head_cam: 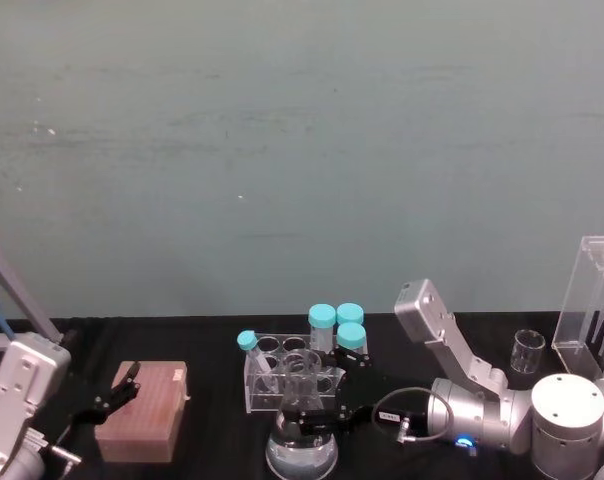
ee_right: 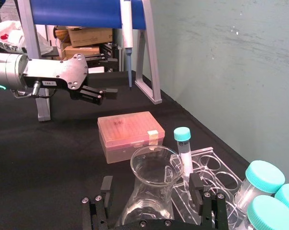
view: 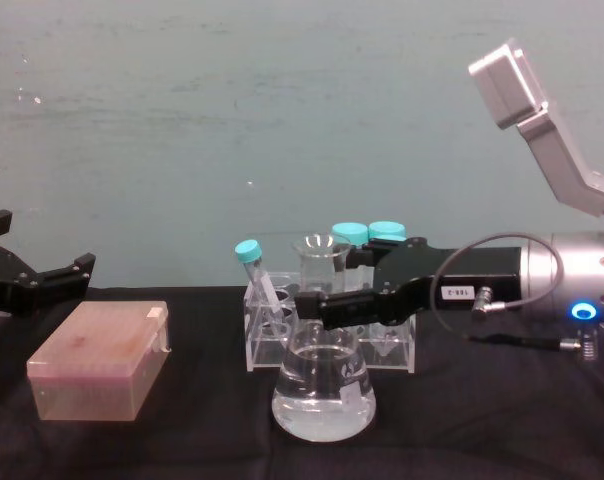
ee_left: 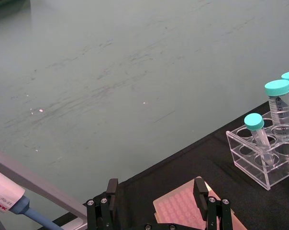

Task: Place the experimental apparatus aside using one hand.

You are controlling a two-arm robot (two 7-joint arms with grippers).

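Flask (view: 322, 385) lower centre: right gripper (ee_right: 150, 186) straddles its neck, jaws spread, not clamped, probably lining up a neck lift. Left gripper (ee_left: 155, 184) idle lower left, jaws spread.

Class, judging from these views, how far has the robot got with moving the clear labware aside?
Looks done: the tall tube rack and small beaker stand at far right. In hand: the right gripper straddles the neck of the conical flask, jaws open, flask not yet lifted. Left: close, lift, set it beside them. The left gripper idles over a pink box.
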